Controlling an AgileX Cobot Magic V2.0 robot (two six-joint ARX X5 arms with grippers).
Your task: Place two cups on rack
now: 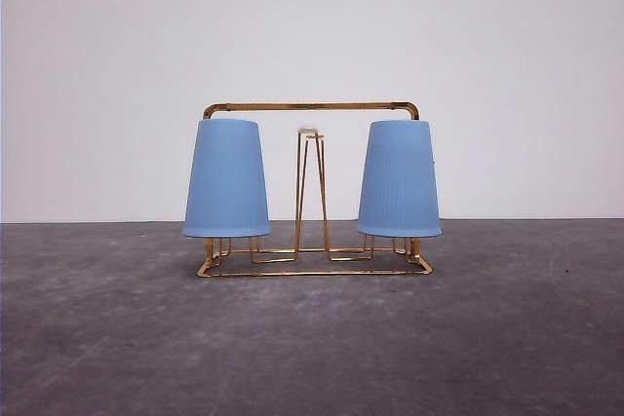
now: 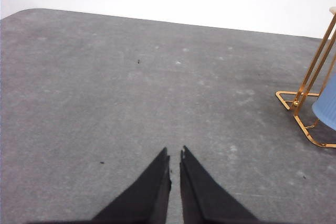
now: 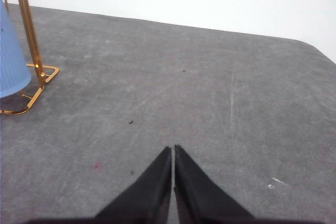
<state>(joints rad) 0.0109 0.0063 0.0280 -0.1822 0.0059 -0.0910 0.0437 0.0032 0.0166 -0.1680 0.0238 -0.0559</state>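
- Closest, the left gripper (image 2: 175,155) sits low over the grey table (image 1: 312,358). Its two black fingers are pressed together with nothing between them.
- The right gripper (image 3: 172,150) is pinched closed too, and holds nothing.
- Farther off stands the gold rack (image 1: 310,106). One blue cup (image 1: 226,178) hangs upside down on its left side, the other cup (image 1: 398,178) on its right.
- The job looks finished. I think the arms just need to keep away.

Lab test bench: bare grey tabletop (image 1: 117,338), blank white wall (image 1: 312,26).
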